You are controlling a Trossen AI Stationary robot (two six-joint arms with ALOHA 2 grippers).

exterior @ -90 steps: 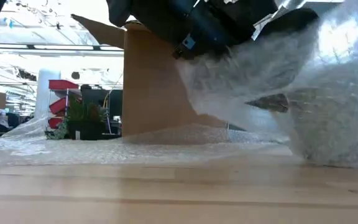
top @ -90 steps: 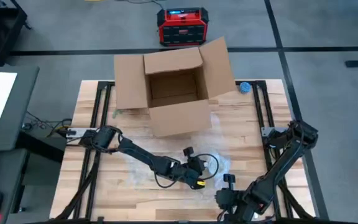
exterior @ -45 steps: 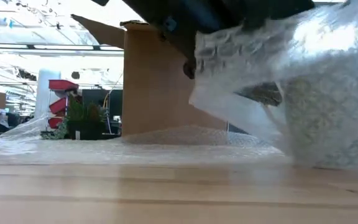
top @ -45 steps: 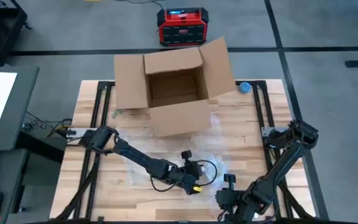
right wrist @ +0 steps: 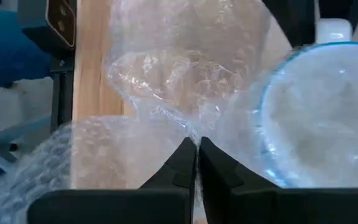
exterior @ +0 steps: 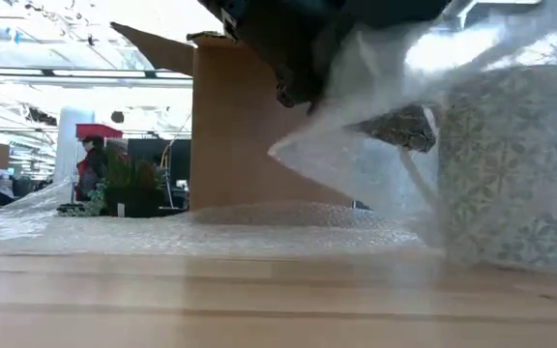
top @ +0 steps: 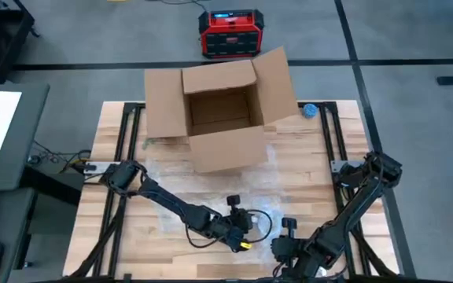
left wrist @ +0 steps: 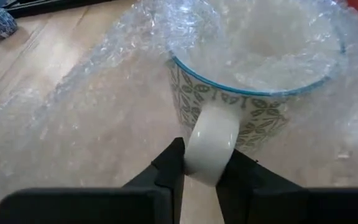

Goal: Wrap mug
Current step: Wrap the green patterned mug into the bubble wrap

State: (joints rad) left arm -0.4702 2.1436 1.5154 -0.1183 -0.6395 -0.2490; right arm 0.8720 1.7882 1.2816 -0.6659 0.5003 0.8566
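We see the left gripper (left wrist: 202, 167) pinching the white handle of the patterned mug (left wrist: 247, 112), which stands near the front edge of the desk (top: 132, 228) with bubble wrap (left wrist: 92, 93) draped in and around it. Just beside it, the right gripper (right wrist: 197, 155) has its fingers pressed together on a fold of the same bubble wrap, next to the mug's blue rim. Behind them, at the back of the desk, an open cardboard box (top: 222, 118) stands, and a small blue roll (top: 310, 111) lies near its right flap.
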